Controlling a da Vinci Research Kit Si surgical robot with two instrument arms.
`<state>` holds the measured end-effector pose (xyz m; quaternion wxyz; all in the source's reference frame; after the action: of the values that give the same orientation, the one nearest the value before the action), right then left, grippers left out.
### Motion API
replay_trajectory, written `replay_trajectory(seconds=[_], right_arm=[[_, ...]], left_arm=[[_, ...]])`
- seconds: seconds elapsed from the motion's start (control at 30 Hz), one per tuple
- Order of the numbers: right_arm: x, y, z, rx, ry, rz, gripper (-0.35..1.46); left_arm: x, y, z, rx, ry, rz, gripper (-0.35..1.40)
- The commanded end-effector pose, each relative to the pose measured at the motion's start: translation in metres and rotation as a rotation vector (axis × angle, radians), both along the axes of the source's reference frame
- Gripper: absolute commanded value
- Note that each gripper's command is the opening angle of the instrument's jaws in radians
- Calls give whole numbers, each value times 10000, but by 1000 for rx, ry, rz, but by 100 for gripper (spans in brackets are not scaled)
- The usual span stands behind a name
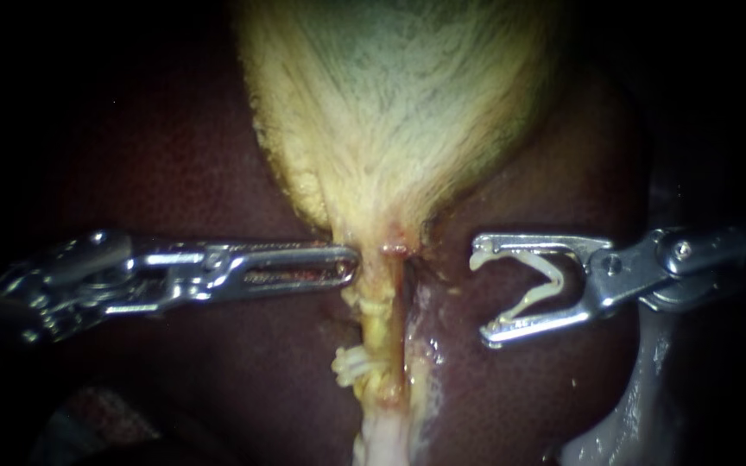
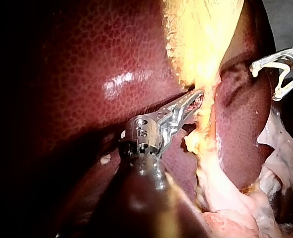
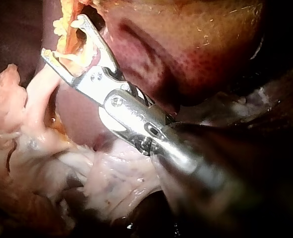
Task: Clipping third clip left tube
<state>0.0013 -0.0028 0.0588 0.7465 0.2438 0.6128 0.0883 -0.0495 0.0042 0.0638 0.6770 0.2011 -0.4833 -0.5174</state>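
Liver (image 1: pixel 174 173) behind; tube (image 1: pixel 379 332) vertical; clip (image 1: pixel 539 285) mouth faces it

The left instrument (image 1: pixel 349 264) comes in level from the left, its hand closed, both slotted jaws lying flat together. The right instrument (image 1: pixel 482 299) reaches in from the right, its hand spread wide, with a pale clip (image 1: pixel 546 278) seated between the jaws and touching both.

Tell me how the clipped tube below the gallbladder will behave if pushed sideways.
Probably floppy: the tube is thin and soft-looking beneath the gallbladder. Likely slippery: the surfaces there glisten. Its two clips may stiffen it slightly.
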Motion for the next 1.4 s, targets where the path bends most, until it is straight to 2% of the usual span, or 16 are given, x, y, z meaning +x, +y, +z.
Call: replay_trajectory(seconds=[0.03,0.23,0.33,0.4,0.53,0.63,0.77,0.9,1.07,1.23,1.4], right_arm=[[0,0,-1,0,0,0,60],[3,-1,-2,1,1,2,60],[10,-3,-3,2,5,4,60],[16,-5,-2,58,-12,4,60],[31,-11,0,150,-13,3,59],[45,-19,5,237,-5,20,58],[65,-36,18,330,-13,8,56],[92,-48,34,370,-26,12,54],[117,-50,53,403,-39,19,54],[124,-50,75,419,-63,23,54],[123,-50,101,397,-125,3,53]], left_arm=[[0,0,0,0,-2,1,-35],[3,0,-4,2,-3,2,-35],[11,-1,-9,4,-7,7,-35],[18,-1,-13,5,-6,7,-35],[40,-1,-18,3,2,-3,-35],[56,0,-24,2,8,-10,-35],[73,3,-32,1,15,-23,-35],[75,4,-36,2,14,-27,-35],[75,1,-40,0,13,-30,-35],[75,-2,-45,1,14,-32,-35],[74,-5,-51,0,13,-36,-35]])
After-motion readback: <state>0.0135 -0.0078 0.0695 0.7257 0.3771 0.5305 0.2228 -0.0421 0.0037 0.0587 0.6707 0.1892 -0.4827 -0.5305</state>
